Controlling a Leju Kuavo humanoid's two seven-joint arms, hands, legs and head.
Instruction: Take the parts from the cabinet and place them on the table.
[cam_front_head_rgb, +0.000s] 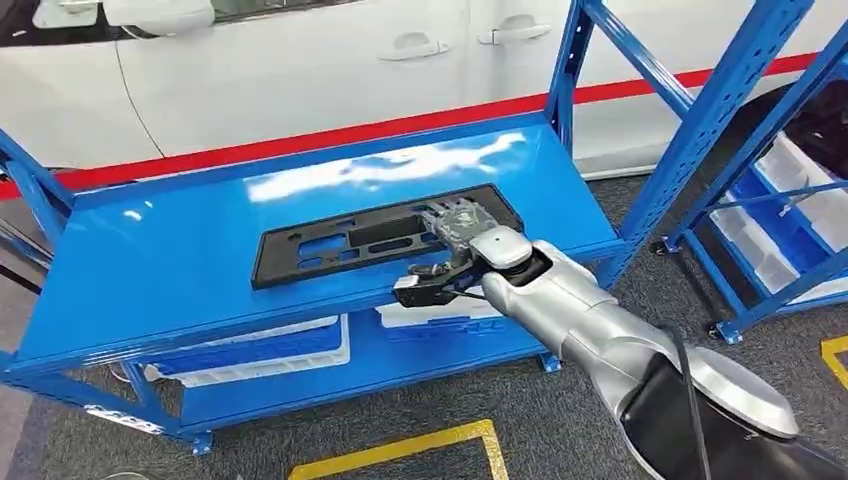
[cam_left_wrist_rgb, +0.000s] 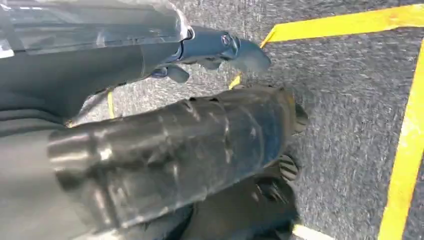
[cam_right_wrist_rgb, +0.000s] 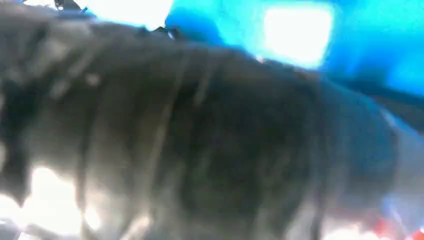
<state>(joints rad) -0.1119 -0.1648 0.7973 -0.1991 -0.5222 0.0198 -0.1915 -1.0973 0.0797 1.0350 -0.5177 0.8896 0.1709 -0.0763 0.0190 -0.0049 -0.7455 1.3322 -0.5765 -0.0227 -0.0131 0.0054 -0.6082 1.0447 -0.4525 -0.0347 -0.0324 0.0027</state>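
- Head view: the black panel (cam_front_head_rgb: 385, 236) lies flat on the blue shelf (cam_front_head_rgb: 180, 260), at about 9 o'clock from the right hand (cam_front_head_rgb: 452, 250).
- That hand's fingers rest over the panel's near-right end, thumb below the shelf edge, probably pinching it for lifting.
- Left hand (cam_left_wrist_rgb: 220, 50) hangs over the floor; fingers unclear.

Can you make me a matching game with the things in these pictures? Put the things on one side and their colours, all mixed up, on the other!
Things:
1. flat part lying on the shelf
2. shelf
3. lines on the floor
4. robot's right arm

Colours:
A. yellow
B. silver
C. black
D. blue

Right pairs: 1-C, 2-D, 3-A, 4-B.

The robot's right hand rests at the right end of the black part.
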